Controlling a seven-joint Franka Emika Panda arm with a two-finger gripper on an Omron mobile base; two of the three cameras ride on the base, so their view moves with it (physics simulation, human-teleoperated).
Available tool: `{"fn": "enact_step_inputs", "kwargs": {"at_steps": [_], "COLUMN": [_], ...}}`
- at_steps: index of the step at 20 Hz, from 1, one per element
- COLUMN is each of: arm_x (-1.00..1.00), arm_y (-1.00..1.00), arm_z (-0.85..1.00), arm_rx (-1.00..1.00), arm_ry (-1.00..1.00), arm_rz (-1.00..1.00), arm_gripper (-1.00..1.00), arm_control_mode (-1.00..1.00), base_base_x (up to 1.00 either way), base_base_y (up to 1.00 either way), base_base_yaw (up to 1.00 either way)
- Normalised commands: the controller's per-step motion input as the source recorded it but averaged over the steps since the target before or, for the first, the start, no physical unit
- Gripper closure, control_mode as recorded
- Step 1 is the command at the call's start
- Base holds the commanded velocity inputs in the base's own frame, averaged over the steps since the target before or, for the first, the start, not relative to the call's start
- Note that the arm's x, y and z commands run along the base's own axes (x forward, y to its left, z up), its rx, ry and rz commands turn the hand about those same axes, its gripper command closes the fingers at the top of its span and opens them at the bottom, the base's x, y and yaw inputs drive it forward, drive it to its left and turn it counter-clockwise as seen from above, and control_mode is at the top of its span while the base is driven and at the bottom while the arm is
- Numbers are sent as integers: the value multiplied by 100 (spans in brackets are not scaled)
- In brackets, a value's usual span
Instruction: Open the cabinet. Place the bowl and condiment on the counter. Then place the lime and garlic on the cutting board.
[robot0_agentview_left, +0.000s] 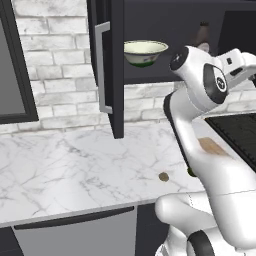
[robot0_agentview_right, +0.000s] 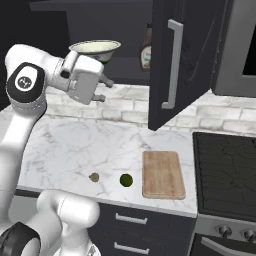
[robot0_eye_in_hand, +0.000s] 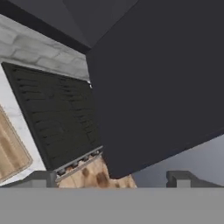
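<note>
The black cabinet (robot0_agentview_right: 180, 60) stands open, both doors swung out over the counter (robot0_agentview_right: 90, 145). On its dark shelf sit the cream bowl (robot0_agentview_right: 95, 49) with a green band and the brown condiment (robot0_agentview_right: 146, 47) bottle. My gripper (robot0_agentview_right: 103, 90) hangs open and empty just below and in front of the bowl, touching nothing; its dark fingertips (robot0_eye_in_hand: 43, 177) stand wide apart in the hand view. On the marble lie the garlic (robot0_agentview_right: 94, 177) and, to its right, the lime (robot0_agentview_right: 126, 180), beside the bare wooden cutting board (robot0_agentview_right: 162, 174). The bowl (robot0_agentview_left: 145, 52) and garlic (robot0_agentview_left: 163, 176) also show from the left.
A black stove (robot0_agentview_right: 225, 160) adjoins the cutting board on the right, with a grey appliance (robot0_agentview_right: 240, 50) above it. The left cabinet door (robot0_agentview_left: 111, 75) juts out over the counter. A dark-framed window (robot0_agentview_left: 10, 65) is at far left. My own arm hides part of the counter (robot0_agentview_left: 75, 165).
</note>
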Motion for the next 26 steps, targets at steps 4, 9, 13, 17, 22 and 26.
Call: {"fn": "enact_step_inputs", "kwargs": {"at_steps": [4,9,13,17,22,26], "arm_x": [39,50,42,19,0,-3], "arm_y": [-41,-31,-13,-21,-39,-48], "arm_z": [43,13,-2,0,0,0], "arm_rx": [0,0,-7,-6,-9,-8], "arm_ry": [19,20,5,5,4,5], "arm_rz": [0,0,-2,-3,-5,-10], "arm_gripper": [-100,-100,-100,-100,-100,-100], "arm_control_mode": [-100,-100,-100,-100,-100,-100], "base_base_x": [0,0,0,0,0,0], "base_base_y": [0,0,0,0,0,0], "base_base_yaw": [0,0,0,0,0,0]}}
